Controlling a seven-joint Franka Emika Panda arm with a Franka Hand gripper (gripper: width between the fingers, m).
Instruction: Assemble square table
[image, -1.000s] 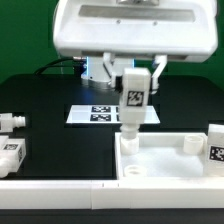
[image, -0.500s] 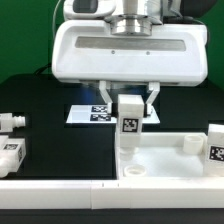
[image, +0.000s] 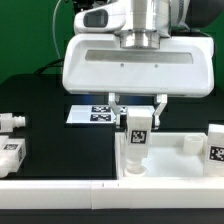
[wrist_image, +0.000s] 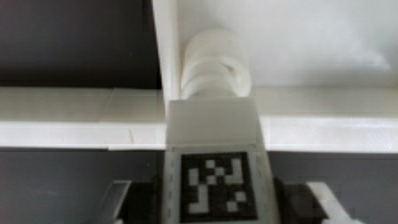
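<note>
My gripper (image: 137, 112) is shut on a white tagged leg (image: 136, 135) and holds it upright. The leg's lower end is at the corner of the white square table top (image: 172, 160) on the exterior view's left. In the wrist view the leg (wrist_image: 217, 150) fills the middle between my fingers (wrist_image: 128, 200), and its threaded tip points at the top's rim (wrist_image: 71, 110). Whether the tip sits in the socket is hidden. Another tagged leg (image: 214, 145) stands at the top's right side. Two more legs (image: 10, 122) (image: 10, 155) lie at the exterior view's left.
The marker board (image: 98, 113) lies behind the table top, partly hidden by my gripper. A long white bar (image: 90, 190) runs along the front edge of the black table.
My gripper has moved down with the leg, bringing it lower over the table top's corner.
</note>
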